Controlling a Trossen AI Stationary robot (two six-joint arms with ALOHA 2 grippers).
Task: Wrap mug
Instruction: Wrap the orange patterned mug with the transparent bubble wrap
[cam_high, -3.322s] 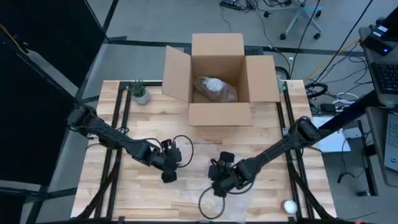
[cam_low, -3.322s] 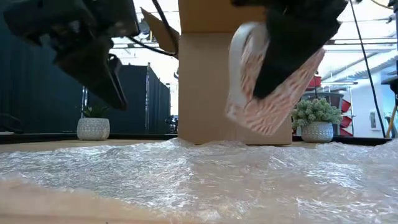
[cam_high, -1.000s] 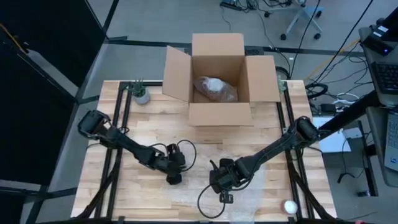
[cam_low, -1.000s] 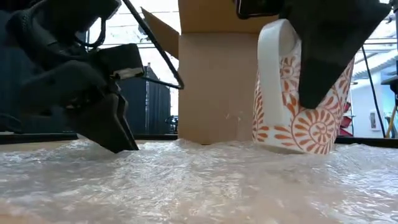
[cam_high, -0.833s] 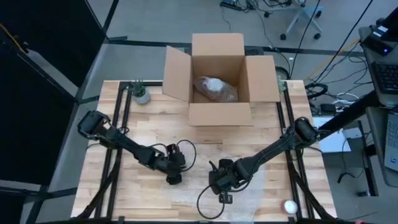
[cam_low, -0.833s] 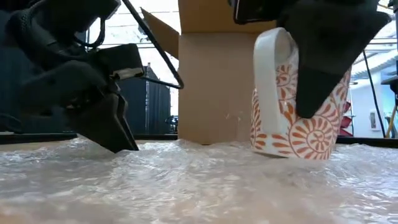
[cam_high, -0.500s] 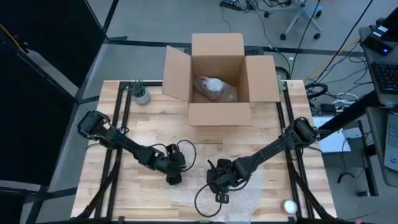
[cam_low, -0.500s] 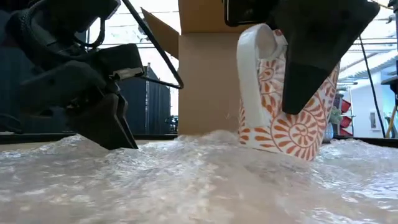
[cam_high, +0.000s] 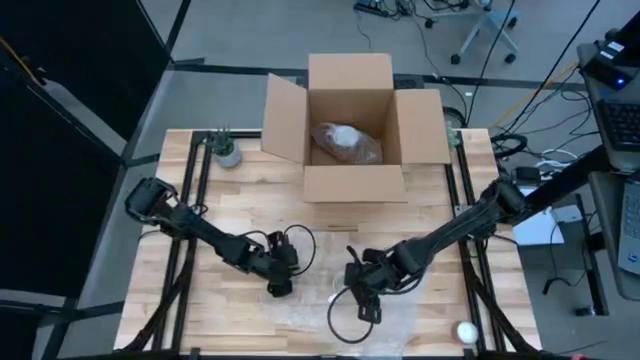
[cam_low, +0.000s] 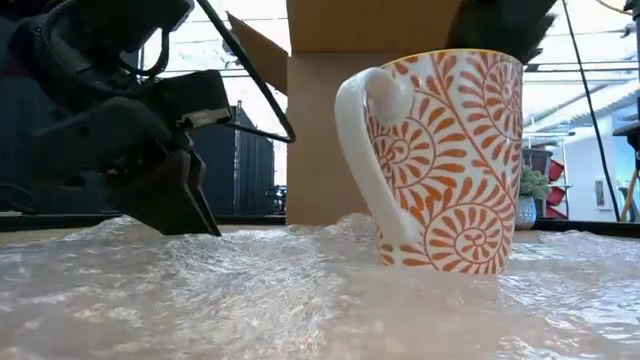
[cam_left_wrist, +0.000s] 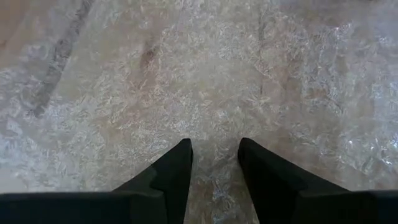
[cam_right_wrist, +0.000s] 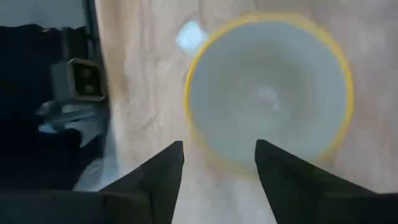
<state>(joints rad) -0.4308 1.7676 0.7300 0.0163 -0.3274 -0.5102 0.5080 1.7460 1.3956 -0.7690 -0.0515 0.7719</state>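
A white mug (cam_low: 440, 160) with an orange spiral pattern and a yellow rim stands upright by its base on a sheet of bubble wrap (cam_low: 300, 290), its handle (cam_low: 365, 150) out to one side. My right gripper (cam_right_wrist: 217, 162) is open just above it and looks down into the mug (cam_right_wrist: 267, 99). In the high view that gripper (cam_high: 352, 285) is near the table's front middle. My left gripper (cam_high: 278, 285) is open, low over the bubble wrap (cam_left_wrist: 217, 74) to the mug's left, with nothing between its fingers. My left gripper points down at the bubble wrap, its fingertips (cam_left_wrist: 183, 149) close to the wrap's surface. I cannot tell whether they touch it.
An open cardboard box (cam_high: 345, 120) with a wrapped bundle inside stands at the table's far middle. A small potted plant (cam_high: 225, 150) is at the far left, another (cam_low: 530, 200) behind the mug. A white ball (cam_high: 466, 330) lies at the near right corner.
My right gripper has lowered the tilted mug, set it upright on the bubble wrap, let go and risen clear of it. The mug now stands free. My left gripper has moved down, closer to the bubble wrap.
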